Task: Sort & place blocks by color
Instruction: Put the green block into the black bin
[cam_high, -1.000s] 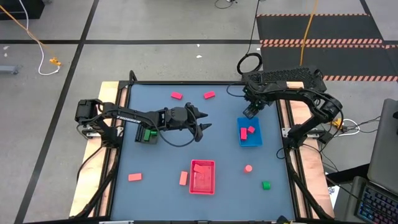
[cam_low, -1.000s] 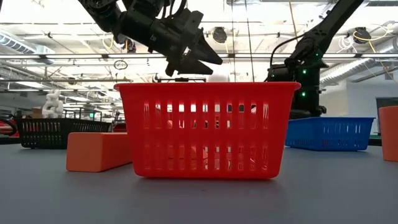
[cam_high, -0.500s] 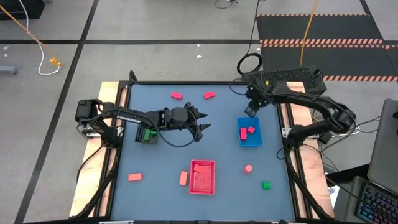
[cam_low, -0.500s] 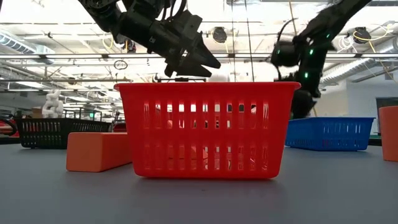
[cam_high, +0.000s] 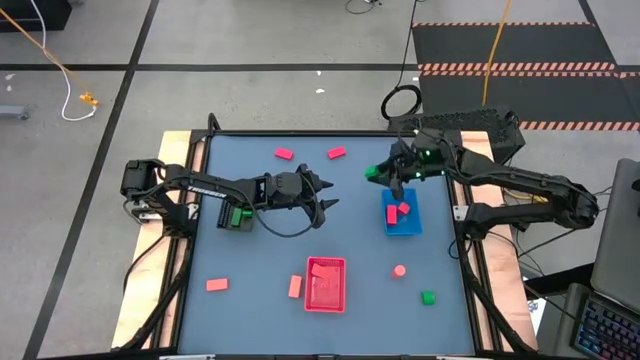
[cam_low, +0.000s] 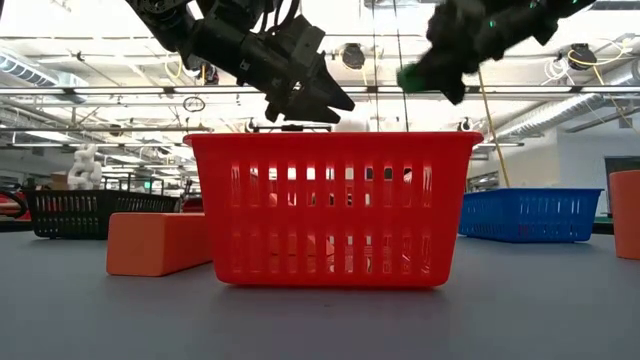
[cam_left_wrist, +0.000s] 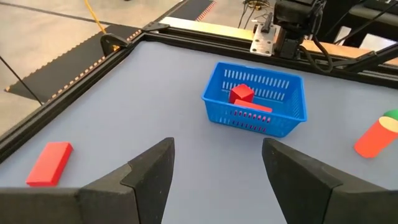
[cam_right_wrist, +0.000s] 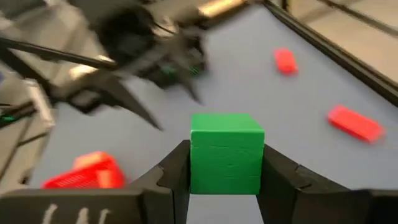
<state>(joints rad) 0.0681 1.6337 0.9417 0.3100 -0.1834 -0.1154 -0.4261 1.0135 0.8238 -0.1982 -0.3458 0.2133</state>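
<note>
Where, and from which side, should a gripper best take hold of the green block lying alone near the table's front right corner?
Probably from straight above, closing on two opposite side faces of the green block. It sits low on the table with open space around it.

overhead cam, table-level cam, 2 wrist cams, red tray (cam_high: 326, 283) shared

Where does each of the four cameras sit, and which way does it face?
High: overhead, straight down; both arms, red tray.
Low: table height, level across; red tray, both grippers above.
Left wrist: past open left gripper toward blue tray.
Right wrist: right gripper clamping green block.
Shared: high and left wrist show the blue tray.
</note>
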